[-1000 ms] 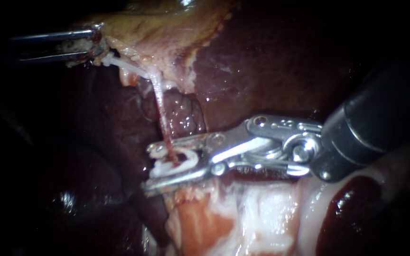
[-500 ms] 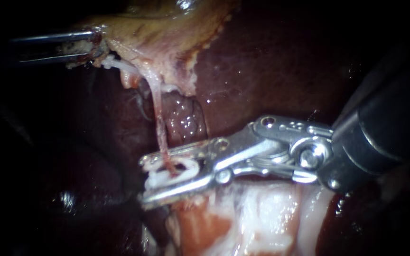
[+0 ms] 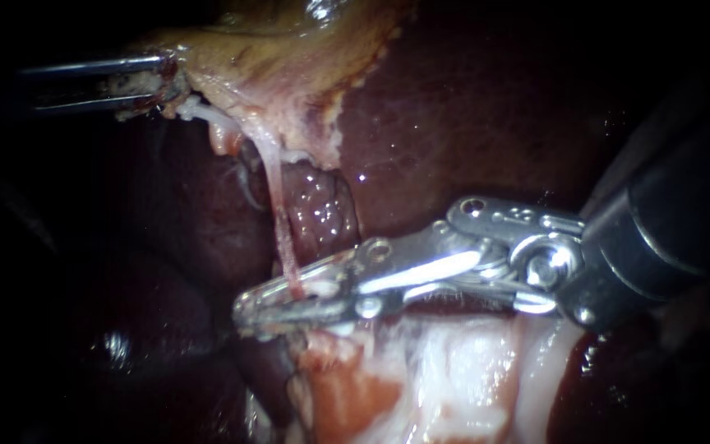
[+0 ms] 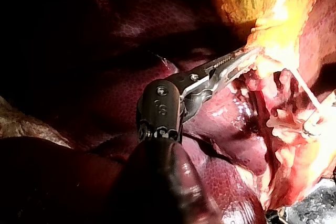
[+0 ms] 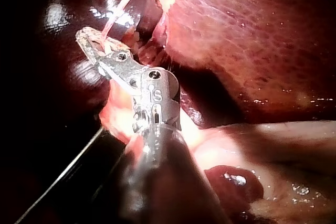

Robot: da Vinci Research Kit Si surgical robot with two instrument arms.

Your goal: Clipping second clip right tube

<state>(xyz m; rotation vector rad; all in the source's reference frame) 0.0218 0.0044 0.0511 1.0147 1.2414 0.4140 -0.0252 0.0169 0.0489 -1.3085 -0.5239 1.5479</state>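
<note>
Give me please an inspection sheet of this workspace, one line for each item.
Surface: liver, dark red, wet and shiny.
Job's things: thin tube runs from gallbladder down between the jaws of the right instrument; white clip shows between them too.
Clutter: nothing seen.
Jaws: left instrument shut on gallbladder edge; right instrument shut on clip.
Cables: thin pale line beside right shaft, wrist view; cannot tell what.
Surroundings: pale and orange tissue under the right jaws; darkness beyond.
</note>
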